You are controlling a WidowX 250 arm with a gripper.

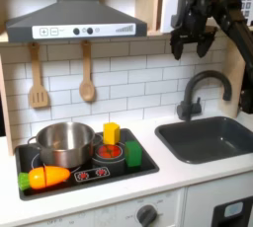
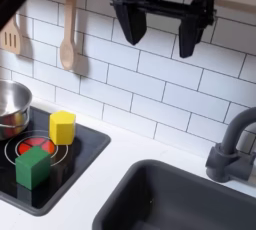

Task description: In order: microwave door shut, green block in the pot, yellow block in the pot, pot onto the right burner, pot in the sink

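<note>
Claw [image 2: 160, 36] hangs high before the tiled wall, fingers apart, holding nothing. Pot [image 1: 63, 143] sits on the stove's burner at the first exterior view's left, cut off by the second exterior view's left edge. Yellow block [image 2: 62, 127] stands upright behind the green block [image 2: 32, 166]. Sink [image 1: 212, 140] lies beside.

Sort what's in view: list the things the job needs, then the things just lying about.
For the job: pot, green block, yellow block, sink, burner, gripper with its jaws open.

Lying about: carrot, spatula, wooden spoon, faucet, range hood.
</note>
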